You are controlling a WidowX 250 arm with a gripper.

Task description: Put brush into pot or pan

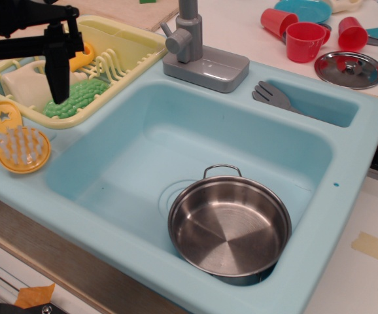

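While the brush (20, 145) lies untouched at left, gripper (20, 82) hangs wide above it: approach step; next, lower, grasp, carry to pot (229, 224).

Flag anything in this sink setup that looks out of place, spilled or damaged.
Nothing looks spilled or broken. The brush lies bristles-up on the sink's left rim, outside the basin. The pot sits upright and empty in the basin. A steel lid rests apart on the counter by the red cups.
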